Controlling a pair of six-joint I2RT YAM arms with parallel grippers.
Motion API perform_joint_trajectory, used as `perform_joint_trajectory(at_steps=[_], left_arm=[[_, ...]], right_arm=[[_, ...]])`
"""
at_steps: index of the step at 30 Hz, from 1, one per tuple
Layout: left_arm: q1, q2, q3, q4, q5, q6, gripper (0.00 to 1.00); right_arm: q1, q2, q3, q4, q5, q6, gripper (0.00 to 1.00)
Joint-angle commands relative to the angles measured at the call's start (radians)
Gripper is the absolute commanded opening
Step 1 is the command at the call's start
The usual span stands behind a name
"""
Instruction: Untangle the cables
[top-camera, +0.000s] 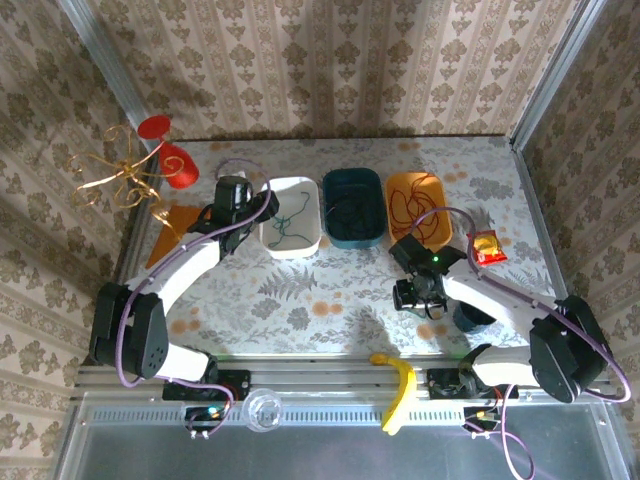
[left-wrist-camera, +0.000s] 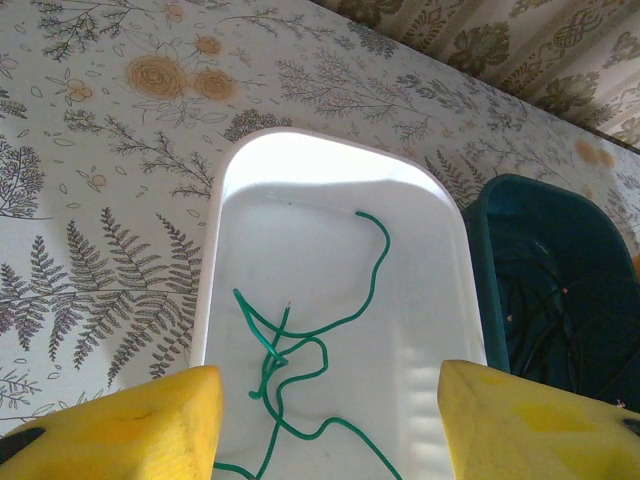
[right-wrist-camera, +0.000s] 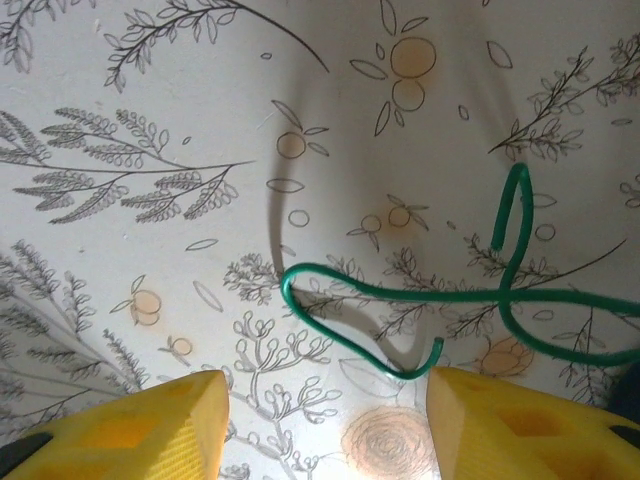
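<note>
2 green cables lie looped inside the white tray (left-wrist-camera: 320, 180). A 3rd green cable (right-wrist-camera: 420, 293) lies on the patterned surface (right-wrist-camera: 150, 300). The left end effector (left-wrist-camera: 330, 400) hovers released above the tray. The right end effector (right-wrist-camera: 328, 410) hovers released above the 3rd green cable, grasping nothing.

Bright, diffuse overhead light; white tray (left-wrist-camera: 320, 170) glares; green cable (right-wrist-camera: 505, 292) casts a soft shadow on table (right-wrist-camera: 120, 80); focus sharp.

Green cable (left-wrist-camera: 272, 352), white tray (left-wrist-camera: 330, 175), teal tray (left-wrist-camera: 535, 225), orange tray (top-camera: 399, 181), fern-and-flower patterned tabletop (left-wrist-camera: 100, 200).
</note>
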Motion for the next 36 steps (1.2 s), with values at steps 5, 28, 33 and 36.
perform_joint_trajectory(at_steps=[5,28,33,36], left_arm=[[0.005,0.016,-0.007,0.028,0.015,-0.016,0.59],[0.017,-0.006,-0.008,0.010,0.015,-0.017,0.59],[0.017,-0.011,-0.008,-0.003,0.018,-0.010,0.59],[0.017,-0.016,-0.013,-0.003,0.018,-0.013,0.59]], right_arm=[[0.001,0.026,-0.018,-0.015,-0.079,0.031,0.58],[0.035,0.299,0.058,0.089,-0.044,-0.056,0.00],[0.016,0.189,0.083,0.120,-0.092,-0.084,0.00],[0.018,0.145,0.130,0.114,-0.118,-0.110,0.00]])
